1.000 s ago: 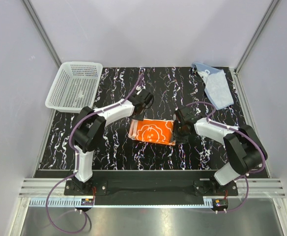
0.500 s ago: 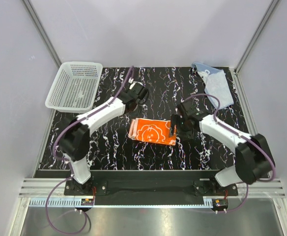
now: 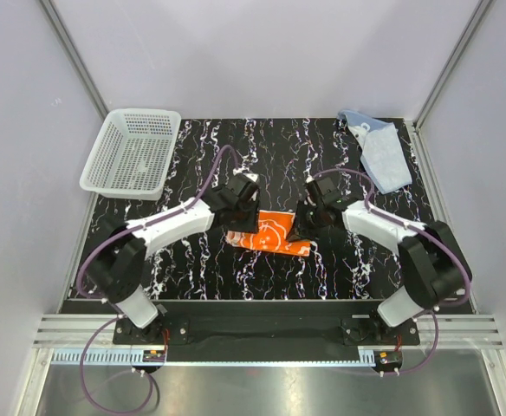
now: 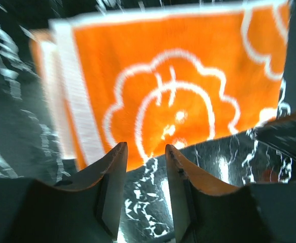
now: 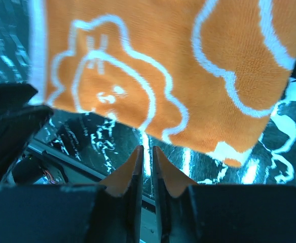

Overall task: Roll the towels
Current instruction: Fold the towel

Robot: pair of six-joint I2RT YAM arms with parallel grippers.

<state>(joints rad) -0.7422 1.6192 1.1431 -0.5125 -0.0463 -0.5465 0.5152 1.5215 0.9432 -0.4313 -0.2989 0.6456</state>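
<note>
Pale grey walls box in a black, white-veined desk point(image 3: 201, 260), seen from above. The orange towel point(image 3: 273, 234) lies folded near the middle, its long axis running left to right across the desk. The left hand point(image 3: 238, 208) sits over its left end and the right hand point(image 3: 309, 217) over its right end, so each arm is equally close to its own short edge. The blue towel point(image 3: 383, 156) is crumpled in the far right corner, well apart from both hands, though the right arm is the nearer one. A white mesh basket point(image 3: 130, 152) stands at the far left.

From the left wrist, the orange towel point(image 4: 173, 86) fills the view ahead of the fingertips, with its white-striped short edge off to the left. The left hand point(image 4: 144, 152) is narrowly parted and holds nothing. Bare desk shows through the gap, and the cloth's near edge lies just beyond the tips.

From the right wrist, the orange towel point(image 5: 188, 66) again lies straight ahead, its edge just past the fingertips. The right hand point(image 5: 147, 152) is pressed almost together, leaving only a thin slit, and no cloth is visible between the fingers.

Neither hand seems to have a grip on the towel yet. Any roll along the long axis would probably start with one hand catching the short edge in front of it.
</note>
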